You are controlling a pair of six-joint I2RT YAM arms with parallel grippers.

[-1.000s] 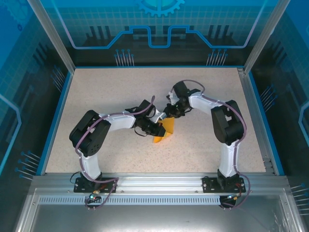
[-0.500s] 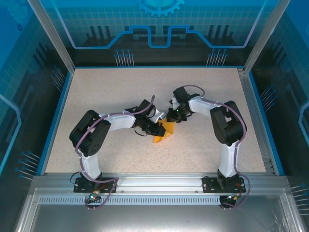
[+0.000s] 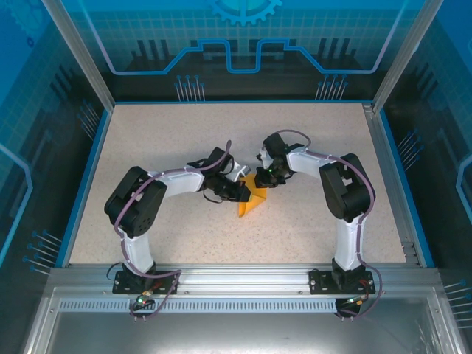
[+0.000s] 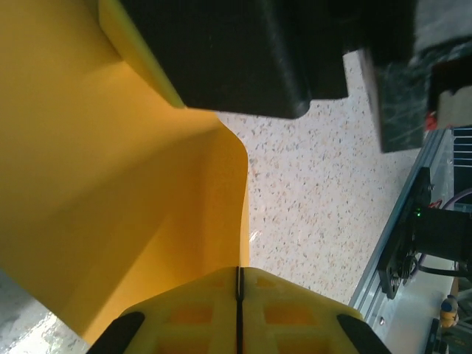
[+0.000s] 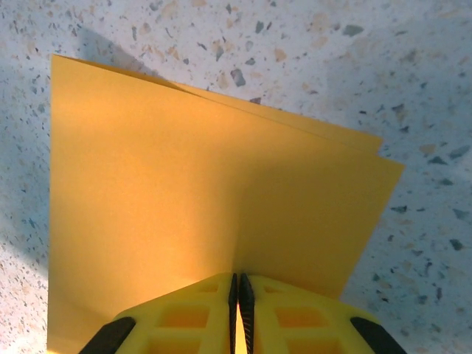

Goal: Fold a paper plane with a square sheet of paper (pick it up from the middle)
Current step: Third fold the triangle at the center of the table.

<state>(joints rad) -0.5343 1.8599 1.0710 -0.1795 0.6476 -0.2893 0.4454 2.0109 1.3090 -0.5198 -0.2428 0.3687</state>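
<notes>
Bright-orange and thin, the square sheet of paper [image 3: 253, 200] is seen from the top camera near the middle of the speckled beige table top [image 3: 162, 140], where it is gathered into a small wedge whose point is turned toward the near edge. It is held from both sides. The left gripper [image 3: 240, 193] is brought in from the left and the right gripper [image 3: 264, 179] from the far right, so that the sheet lies between them. In the left wrist view the paper [image 4: 110, 184] is bowed into a smooth curve and runs down to the left gripper [image 4: 238, 284], whose yellow pads are pressed together with a thin dark seam between them, the sheet being pinched there. In the right wrist view the paper [image 5: 206, 199] is doubled: two layers are shown, with the edge of the rear one slightly offset at the upper right. The right gripper [image 5: 237, 284] is closed on its lower edge, with a sliver of orange caught between the pads. A shadow is cast on the table to the left of the sheet.
</notes>
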